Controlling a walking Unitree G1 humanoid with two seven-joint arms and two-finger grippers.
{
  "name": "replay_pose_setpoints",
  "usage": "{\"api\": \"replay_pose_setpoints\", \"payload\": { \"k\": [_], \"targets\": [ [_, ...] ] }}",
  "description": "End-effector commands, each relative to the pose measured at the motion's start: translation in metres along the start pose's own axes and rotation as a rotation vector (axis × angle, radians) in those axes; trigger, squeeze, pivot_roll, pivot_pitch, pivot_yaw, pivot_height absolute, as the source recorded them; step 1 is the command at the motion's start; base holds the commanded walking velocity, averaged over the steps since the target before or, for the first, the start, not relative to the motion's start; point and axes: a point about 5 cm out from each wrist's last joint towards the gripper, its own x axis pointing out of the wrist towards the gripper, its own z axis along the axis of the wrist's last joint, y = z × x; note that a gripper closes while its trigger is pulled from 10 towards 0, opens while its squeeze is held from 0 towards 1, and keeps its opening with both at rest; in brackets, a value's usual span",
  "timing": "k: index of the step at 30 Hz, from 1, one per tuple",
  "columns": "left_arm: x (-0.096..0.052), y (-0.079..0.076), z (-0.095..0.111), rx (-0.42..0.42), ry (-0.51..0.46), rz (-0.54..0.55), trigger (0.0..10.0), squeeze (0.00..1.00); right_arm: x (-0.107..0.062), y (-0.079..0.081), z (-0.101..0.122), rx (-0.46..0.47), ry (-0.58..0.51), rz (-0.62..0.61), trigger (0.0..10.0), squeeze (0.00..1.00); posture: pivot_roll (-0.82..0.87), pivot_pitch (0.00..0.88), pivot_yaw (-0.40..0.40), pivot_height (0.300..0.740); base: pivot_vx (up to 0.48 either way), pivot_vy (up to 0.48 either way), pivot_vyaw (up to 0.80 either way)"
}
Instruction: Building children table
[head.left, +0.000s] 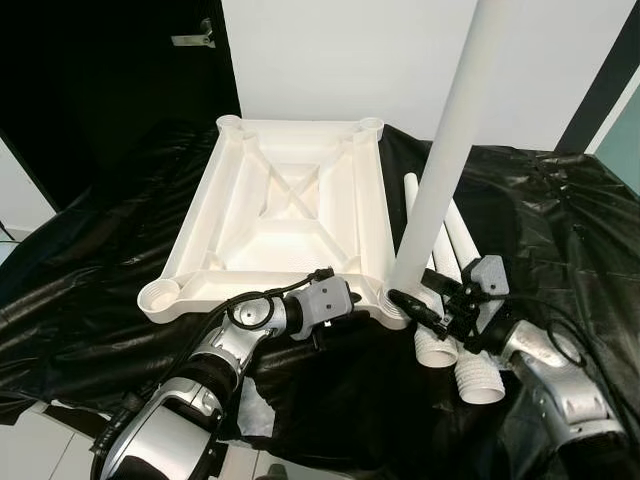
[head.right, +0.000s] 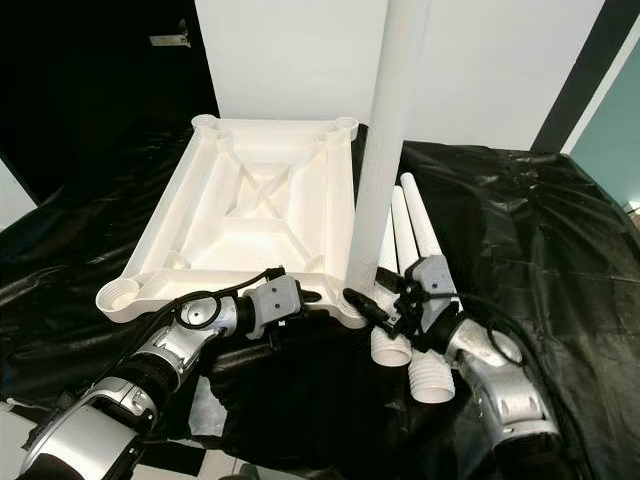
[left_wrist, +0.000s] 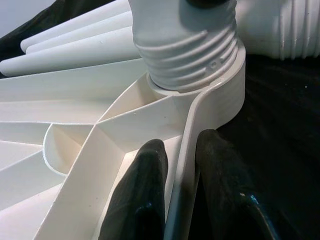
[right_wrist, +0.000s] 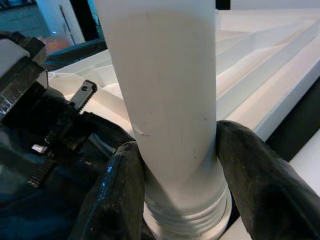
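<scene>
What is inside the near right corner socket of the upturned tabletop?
The threaded end of the upright table leg, gripped by the right gripper. Its lowest threads are hidden within the socket.

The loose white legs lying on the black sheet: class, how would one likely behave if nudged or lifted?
The loose legs are round, smooth tubes, so one would probably roll sideways on the black sheet. They look like hollow plastic, so likely light and stiff. The ribbed threaded end may offer better grip.

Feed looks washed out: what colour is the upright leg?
White plastic leg, clearest in the right wrist view.
</scene>
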Motion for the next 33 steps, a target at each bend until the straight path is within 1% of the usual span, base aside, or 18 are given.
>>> {"api": "replay_pose_setpoints", "payload": {
  "k": [1, 8, 9, 10, 12, 13, 14, 15, 17, 22, 23, 24, 25, 26, 27, 30, 31, 33],
  "targets": [
    [-0.006, -0.015, -0.021, -0.039, 0.083, -0.055, 10.0, 0.00, -0.019, -0.017, -0.012, 0.051, 0.073, -0.083, 0.0, 0.00, 0.20, 0.000, -0.027, 0.740, 0.000, 0.000, 0.00],
    [-0.007, -0.014, -0.021, -0.039, 0.085, -0.052, 10.0, 0.00, -0.018, -0.006, -0.015, 0.178, 0.036, -0.151, 0.0, 0.00, 0.20, 0.000, -0.031, 0.740, 0.000, 0.000, 0.00],
    [-0.007, -0.013, -0.021, -0.040, 0.085, -0.049, 10.0, 0.00, -0.014, 0.007, -0.015, 0.199, -0.009, -0.229, 0.0, 0.00, 0.20, 0.000, -0.035, 0.740, 0.000, 0.000, 0.00],
    [-0.007, -0.013, -0.021, -0.040, 0.085, -0.049, 10.0, 0.00, -0.014, 0.007, -0.015, 0.199, -0.009, -0.229, 0.0, 0.00, 0.20, 0.000, -0.035, 0.740, 0.000, 0.000, 0.00],
    [-0.007, -0.013, -0.021, -0.041, 0.085, -0.047, 10.0, 0.00, -0.013, 0.026, -0.020, 0.174, -0.056, -0.478, 0.0, 0.00, 0.22, 0.000, -0.038, 0.740, 0.000, 0.000, 0.00],
    [-0.007, -0.013, -0.021, -0.041, 0.085, -0.047, 10.0, 0.00, -0.013, 0.026, -0.020, 0.174, -0.056, -0.478, 0.0, 0.00, 0.22, 0.000, -0.038, 0.740, 0.000, 0.000, 0.00],
    [-0.007, -0.014, -0.021, -0.041, 0.085, -0.047, 10.0, 0.00, -0.016, 0.030, -0.024, 0.154, -0.054, -0.598, 0.0, 0.00, 0.23, 0.000, -0.041, 0.740, 0.000, 0.000, 0.00],
    [-0.007, -0.014, -0.021, -0.041, 0.085, -0.047, 10.0, 0.00, -0.016, 0.030, -0.024, 0.154, -0.054, -0.598, 0.0, 0.00, 0.23, 0.000, -0.041, 0.740, 0.000, 0.000, 0.00],
    [-0.010, -0.015, -0.023, -0.045, 0.088, -0.042, 10.0, 0.00, -0.025, 0.023, -0.027, 0.132, -0.040, -0.744, 0.0, 0.00, 0.23, 0.000, -0.038, 0.740, 0.000, 0.000, 0.00],
    [-0.013, -0.015, -0.026, -0.043, 0.102, -0.044, 10.0, 0.00, -0.025, 0.022, -0.027, 0.132, -0.024, -0.738, 0.0, 0.00, 0.23, 0.000, -0.033, 0.740, 0.000, 0.000, 0.00],
    [-0.014, -0.015, -0.027, -0.043, 0.105, -0.045, 10.0, 0.00, -0.022, 0.023, -0.027, 0.133, -0.011, -0.713, 4.2, 0.00, 0.23, 0.000, -0.033, 0.740, 0.000, 0.000, 0.00],
    [-0.014, -0.015, -0.027, -0.043, 0.105, -0.045, 10.0, 0.00, -0.022, 0.023, -0.027, 0.133, -0.011, -0.713, 4.2, 0.00, 0.23, 0.000, -0.033, 0.740, 0.000, 0.000, 0.00],
    [-0.014, -0.015, -0.027, -0.044, 0.105, -0.045, 10.0, 0.00, -0.020, 0.024, -0.028, 0.126, 0.002, -0.693, 10.0, 0.00, 0.23, 0.000, -0.031, 0.740, 0.000, 0.000, 0.00],
    [-0.014, -0.015, -0.027, -0.044, 0.105, -0.045, 10.0, 0.00, -0.020, 0.024, -0.028, 0.126, 0.002, -0.693, 10.0, 0.00, 0.23, 0.000, -0.031, 0.740, 0.000, 0.000, 0.00],
    [-0.015, -0.015, -0.027, -0.044, 0.106, -0.045, 10.0, 0.00, -0.018, 0.024, -0.027, 0.131, -0.007, -0.648, 10.0, 1.00, 0.22, 0.000, -0.032, 0.740, 0.000, 0.000, 0.00],
    [-0.014, -0.015, -0.027, -0.045, 0.105, -0.044, 10.0, 0.00, -0.013, 0.021, -0.024, 0.110, -0.018, -0.554, 10.0, 1.00, 0.21, 0.000, -0.031, 0.740, 0.000, 0.000, 0.00],
    [-0.013, -0.016, -0.027, -0.046, 0.103, -0.045, 10.0, 0.00, -0.011, 0.018, -0.022, 0.086, -0.014, -0.489, 10.0, 0.00, 0.21, 0.000, -0.032, 0.740, 0.000, 0.000, 0.00],
    [-0.012, -0.016, -0.026, -0.046, 0.101, -0.046, 10.0, 0.00, -0.010, 0.015, -0.021, 0.068, -0.008, -0.451, 10.0, 0.00, 0.21, 0.000, -0.032, 0.740, 0.000, 0.000, 0.00]
  ]
}}
